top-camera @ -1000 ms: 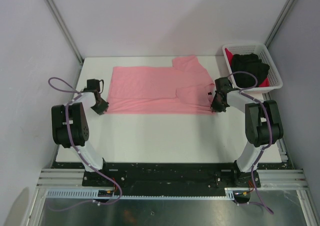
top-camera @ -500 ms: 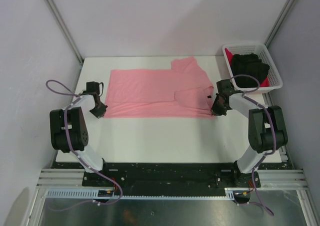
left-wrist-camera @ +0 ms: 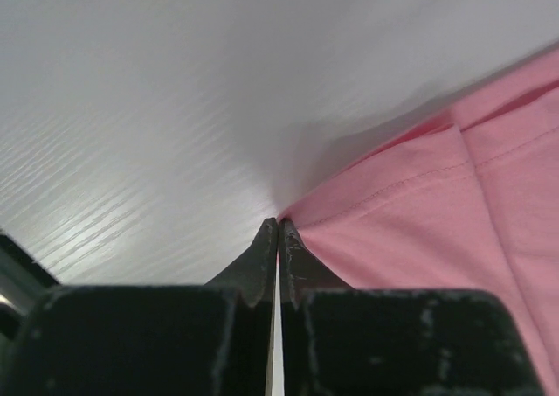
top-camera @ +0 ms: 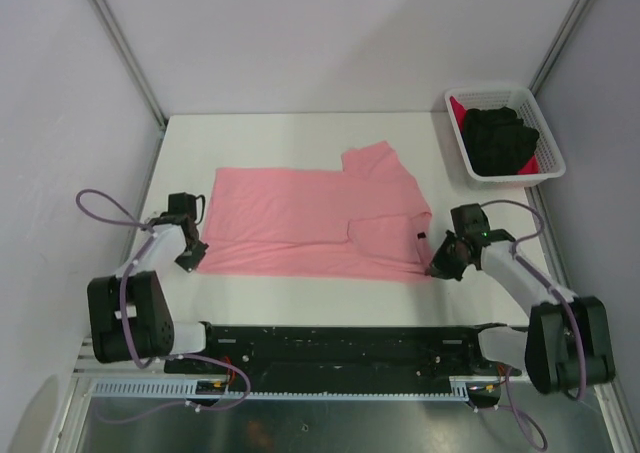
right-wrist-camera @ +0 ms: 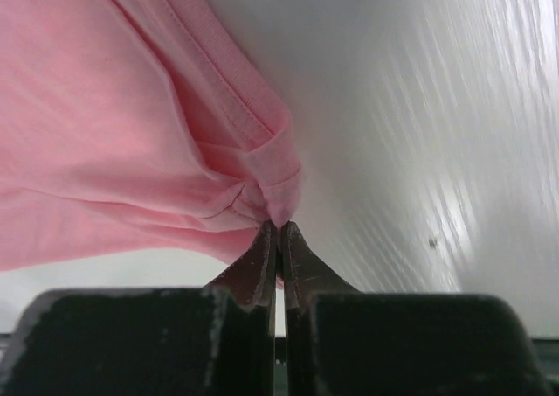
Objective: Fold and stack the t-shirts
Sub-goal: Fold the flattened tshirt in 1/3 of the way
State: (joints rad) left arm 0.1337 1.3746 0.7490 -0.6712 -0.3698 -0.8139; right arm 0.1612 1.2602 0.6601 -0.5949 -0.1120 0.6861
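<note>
Left gripper (left-wrist-camera: 278, 230) and right gripper (right-wrist-camera: 279, 230), each clamped on a near corner of the salmon-pink t-shirt (top-camera: 300, 218), have dragged it toward the near edge of the table (top-camera: 300, 295).

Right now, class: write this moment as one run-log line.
left gripper: shut on pink t-shirt corner | right gripper: shut on other near corner | table: pink t-shirt spread | basket: black t-shirt, red t-shirt

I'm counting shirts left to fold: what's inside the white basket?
A bunched black t-shirt lies on a red t-shirt in the basket. Anything beneath them is covered.
</note>
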